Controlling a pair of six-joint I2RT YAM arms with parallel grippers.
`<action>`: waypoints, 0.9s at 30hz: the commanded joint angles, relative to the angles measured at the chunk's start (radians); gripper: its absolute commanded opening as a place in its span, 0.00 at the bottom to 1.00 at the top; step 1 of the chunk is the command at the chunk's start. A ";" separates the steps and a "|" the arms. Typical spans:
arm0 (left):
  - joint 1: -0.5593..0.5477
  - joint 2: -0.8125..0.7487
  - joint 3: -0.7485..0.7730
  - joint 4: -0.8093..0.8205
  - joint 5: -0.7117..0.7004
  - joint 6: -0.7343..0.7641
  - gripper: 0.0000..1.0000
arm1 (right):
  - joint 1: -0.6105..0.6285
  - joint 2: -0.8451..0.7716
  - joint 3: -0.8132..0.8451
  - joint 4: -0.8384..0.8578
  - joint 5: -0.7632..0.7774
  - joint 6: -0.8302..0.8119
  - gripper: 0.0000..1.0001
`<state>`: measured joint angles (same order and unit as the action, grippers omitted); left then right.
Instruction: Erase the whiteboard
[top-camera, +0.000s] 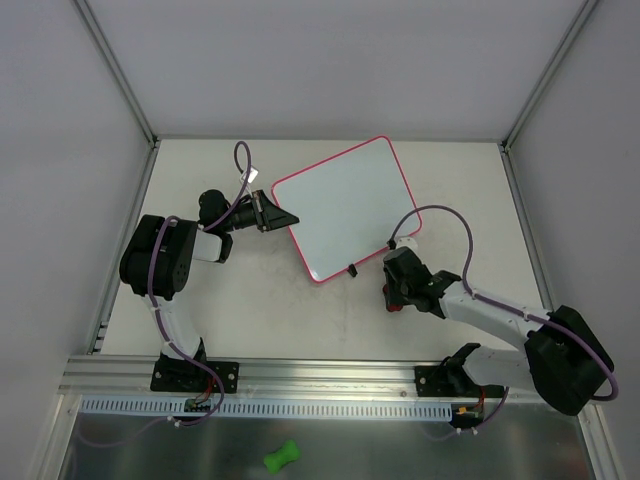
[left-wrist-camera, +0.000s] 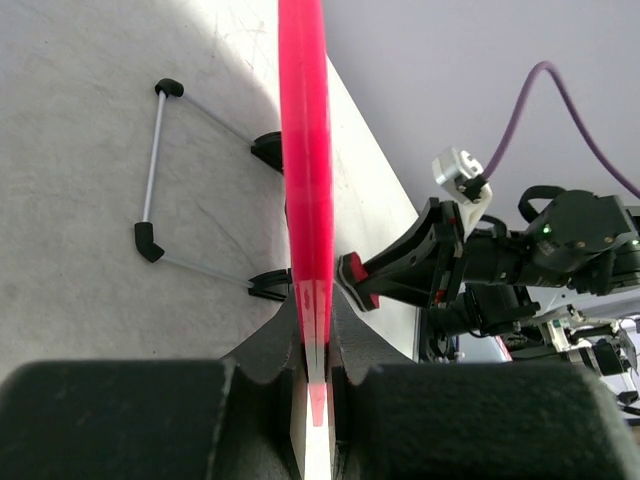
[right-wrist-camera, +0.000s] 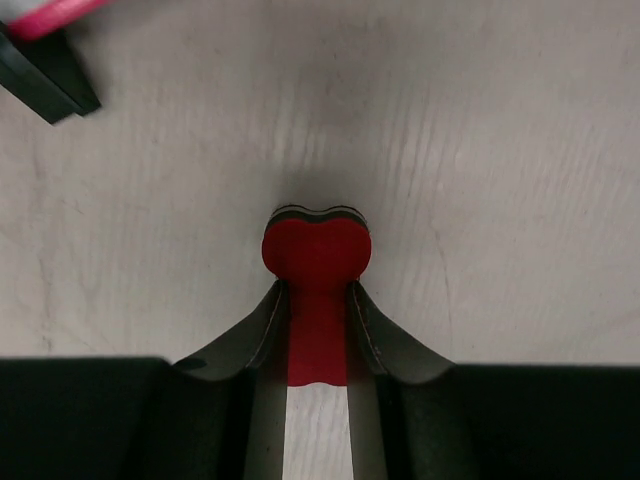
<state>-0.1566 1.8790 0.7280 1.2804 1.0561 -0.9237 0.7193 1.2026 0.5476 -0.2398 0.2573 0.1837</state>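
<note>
Green bone-shaped piece (top-camera: 283, 457); pale tabletop (top-camera: 250, 310)

Table (top-camera: 300, 330): an off-white matte surface, marked with faint scuffs and streaks, is seen in all three views.
Back wall (top-camera: 330, 60): a plain pale grey panel is set behind the table.
Side walls: matching grey panels are set at the left (top-camera: 50, 150) and the right (top-camera: 610, 150).
Corner posts: two aluminium profiles (top-camera: 115, 70) (top-camera: 550, 72) are seen rising from the far corners.
Near edge: an aluminium rail (top-camera: 330, 372) is laid along the table, with a white slotted strip (top-camera: 300, 406) just beside it.
Lower level: a dull metal sheet (top-camera: 380, 450) is seen past the strip.
Light: even and diffuse; only soft shadows are cast.
</note>
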 joint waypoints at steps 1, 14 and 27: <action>-0.017 -0.001 0.028 0.379 0.093 -0.018 0.00 | -0.004 -0.037 -0.020 -0.006 -0.035 0.077 0.00; -0.011 -0.004 0.027 0.381 0.091 -0.021 0.07 | -0.003 -0.014 -0.020 0.008 -0.053 0.069 0.53; -0.003 -0.008 0.021 0.381 0.085 -0.024 0.24 | -0.003 -0.028 0.011 0.008 -0.061 0.040 0.75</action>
<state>-0.1566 1.8797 0.7288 1.2835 1.0943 -0.9531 0.7177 1.1881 0.5251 -0.2398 0.2012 0.2352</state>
